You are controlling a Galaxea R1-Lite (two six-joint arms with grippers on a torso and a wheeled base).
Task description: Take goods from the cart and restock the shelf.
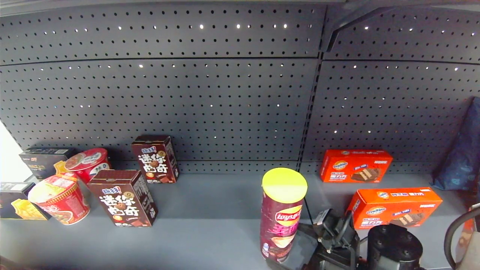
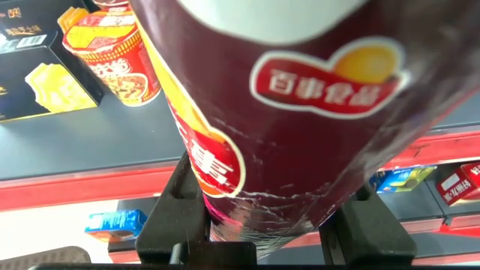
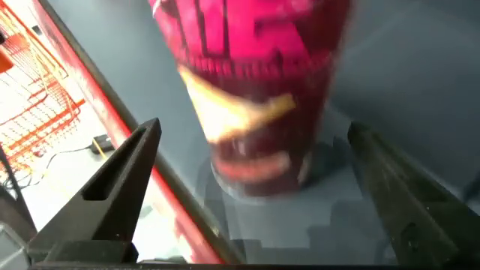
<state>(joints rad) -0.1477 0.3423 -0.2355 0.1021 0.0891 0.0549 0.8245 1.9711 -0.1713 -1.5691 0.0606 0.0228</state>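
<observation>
Right gripper [image 3: 253,135]: my fingers are spread wide, one on each side of the standing can [image 1: 283,213], and touch nothing.
Left gripper [image 2: 274,217]: pressed onto the held can [image 2: 300,112]; my two black fingers [image 2: 180,202] grip its lower part from opposite sides.
Standing can: a maroon chips tube with a yellow lid, upright near the front of the shelf [image 1: 210,210]. In the right wrist view it is blurred and its print cannot be read. In the head view my right arm is beside its lower right side.
Held can: a maroon chips tube whose top and base are both cut off by the frame.
Shelf, left: two brown boxes [image 1: 123,197], two red noodle cups [image 1: 60,198] and two black boxes [image 1: 45,161]. The nearer black box is cut by the frame edge.
Shelf, right: two orange boxes [image 1: 355,165], one behind the other, well apart from the standing can. A blue bag [image 1: 461,150] is partly out of frame.
Shelf edge: a red strip [image 2: 82,184] that runs behind the held can.
Below the shelf: an orange wire frame [image 3: 37,112], only partly in view.
</observation>
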